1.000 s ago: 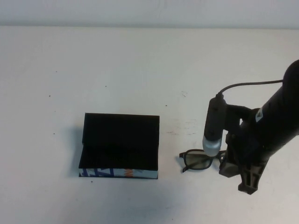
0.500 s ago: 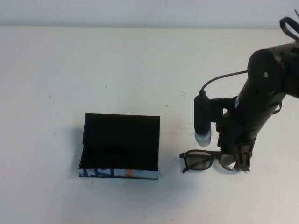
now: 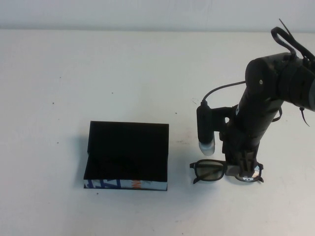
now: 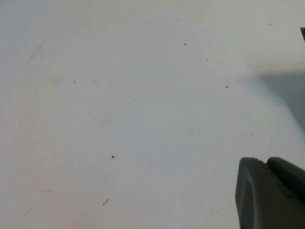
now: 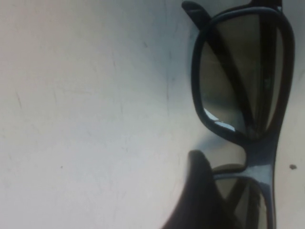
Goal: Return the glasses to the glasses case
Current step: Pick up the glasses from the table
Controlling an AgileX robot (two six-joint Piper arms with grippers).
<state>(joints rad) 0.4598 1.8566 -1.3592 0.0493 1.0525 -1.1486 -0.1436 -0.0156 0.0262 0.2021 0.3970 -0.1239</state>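
The right gripper (image 3: 244, 169) is sitting right over the dark brown-black plastic-framed glasses (image 3: 212, 170), at their middle; one dark finger (image 5: 200, 200) is showing in the right wrist view just beside the bridge, but whether the jaws are closed on the frame I cannot tell. The glasses are lying flat on the white table (image 3: 147, 73), long axis pointing toward the open black rectangular glasses case, just beside its right side and well clear of it. Rectangular lenses are glinting slightly, frame looking intact. The left gripper (image 4: 271, 193) is hanging over bare table, far less handy; its opening cannot be judged.
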